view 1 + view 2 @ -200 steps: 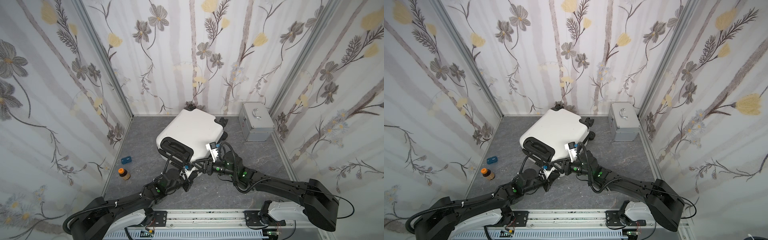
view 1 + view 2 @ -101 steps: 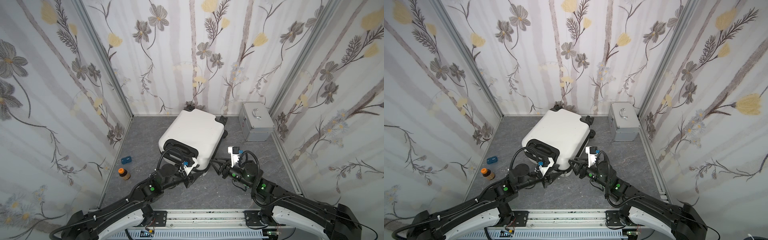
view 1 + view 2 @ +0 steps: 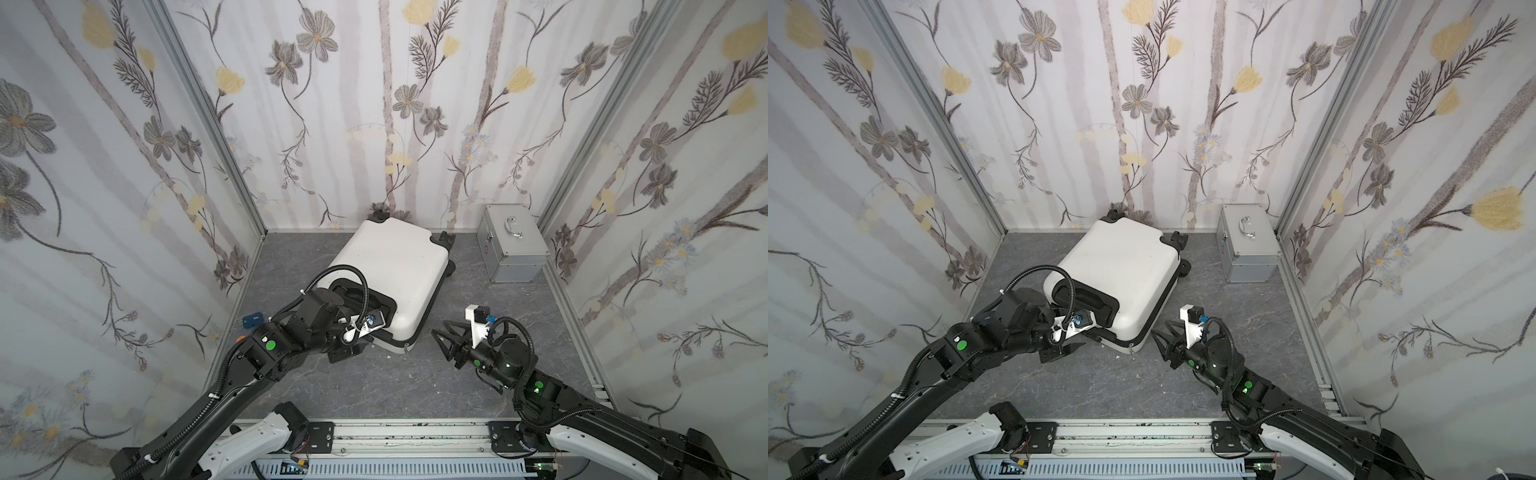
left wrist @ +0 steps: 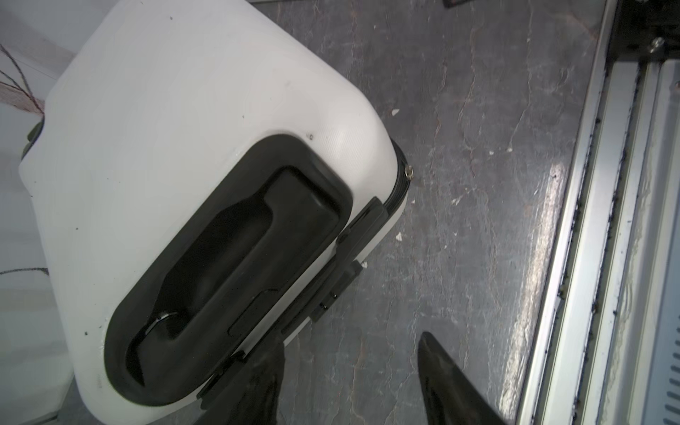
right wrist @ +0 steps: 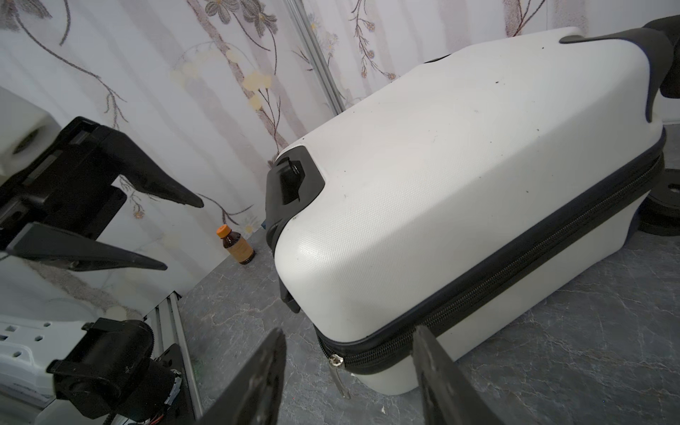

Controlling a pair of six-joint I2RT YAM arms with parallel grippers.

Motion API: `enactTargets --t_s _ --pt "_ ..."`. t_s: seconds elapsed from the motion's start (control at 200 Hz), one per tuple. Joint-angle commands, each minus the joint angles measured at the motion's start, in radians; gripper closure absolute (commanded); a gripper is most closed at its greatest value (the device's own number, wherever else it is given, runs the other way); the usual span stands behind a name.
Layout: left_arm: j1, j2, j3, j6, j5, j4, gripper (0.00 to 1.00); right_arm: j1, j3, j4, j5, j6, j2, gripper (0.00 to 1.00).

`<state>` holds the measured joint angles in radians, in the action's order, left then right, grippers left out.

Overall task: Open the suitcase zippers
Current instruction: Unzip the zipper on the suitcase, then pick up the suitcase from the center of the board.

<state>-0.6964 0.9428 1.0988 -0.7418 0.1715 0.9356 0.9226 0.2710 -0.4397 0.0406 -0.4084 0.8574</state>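
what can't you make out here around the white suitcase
Black zipper band of the white hard-shell suitcase: far sides hidden by the shell in every view.
Small metal zipper pull: only one shows; a second cannot be found.
Orange-capped brown bottle: label too small in the right wrist view; nearly covered by the left arm in top views.
Small blue object: too small to identify in a top view.
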Motion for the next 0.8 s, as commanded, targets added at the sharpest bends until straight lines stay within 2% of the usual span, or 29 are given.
enactTargets --t_s 0.0,0.165,0.26,0.44,0.635,0.794 --pt "0.032 0.075 0.066 -0.212 0.036 0.13 0.4 0.001 -0.003 -0.053 -0.053 0.067 0.006 0.44" --pt "0.068 0.197 0.144 -0.335 0.078 0.081 0.41 0.002 -0.01 -0.061 -0.06 0.074 0.021 0.43" --pt "0.082 0.277 0.2 -0.389 0.115 0.096 0.42 0.0 -0.012 -0.071 -0.036 0.026 0.036 0.41" --pt "0.104 0.4 0.263 -0.452 0.109 0.128 0.44 -0.008 0.02 -0.073 -0.054 -0.061 0.091 0.36" --pt "0.112 0.495 0.292 -0.472 0.089 0.164 0.46 -0.139 0.032 -0.151 -0.248 -0.233 0.149 0.33" --pt "0.115 0.553 0.309 -0.472 0.083 0.182 0.53 -0.196 0.07 -0.132 -0.308 -0.248 0.203 0.32"
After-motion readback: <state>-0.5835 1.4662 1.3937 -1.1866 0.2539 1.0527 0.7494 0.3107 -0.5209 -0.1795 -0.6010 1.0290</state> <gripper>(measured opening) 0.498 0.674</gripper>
